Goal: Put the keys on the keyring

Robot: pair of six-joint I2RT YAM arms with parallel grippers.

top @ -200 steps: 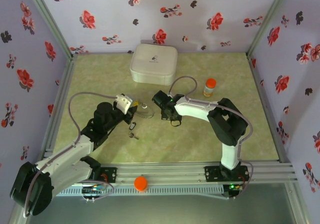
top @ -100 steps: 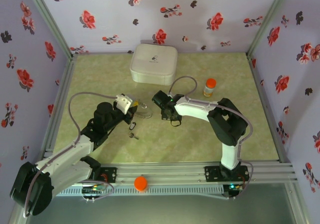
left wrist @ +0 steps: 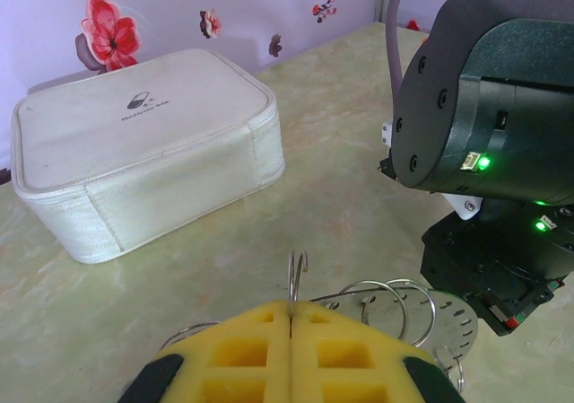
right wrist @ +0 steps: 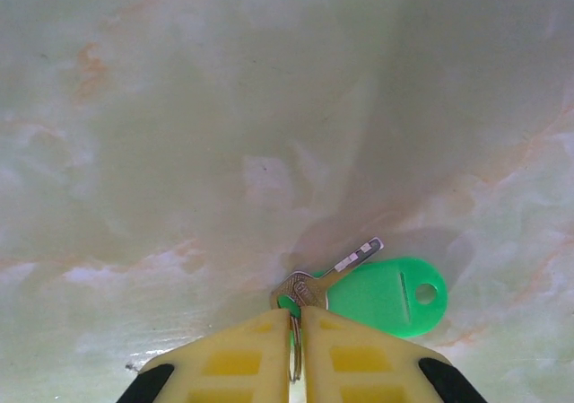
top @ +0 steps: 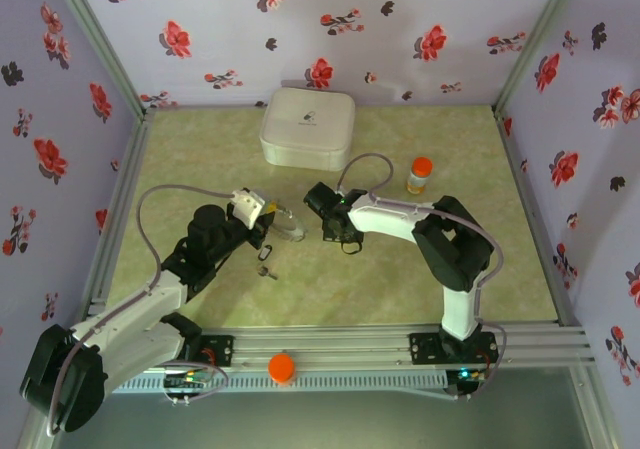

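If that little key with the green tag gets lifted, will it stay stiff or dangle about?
Probably dangle: the small key and green tag join only at a thin wire ring between the right gripper's open fingers, so they could swing freely. The tag looks like thin plastic, so likely light. The ring is slim metal and might slip.

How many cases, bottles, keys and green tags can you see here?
White case: 1
Orange-capped bottle: 1
Keys: 2
Green tag: 1
Total: 5
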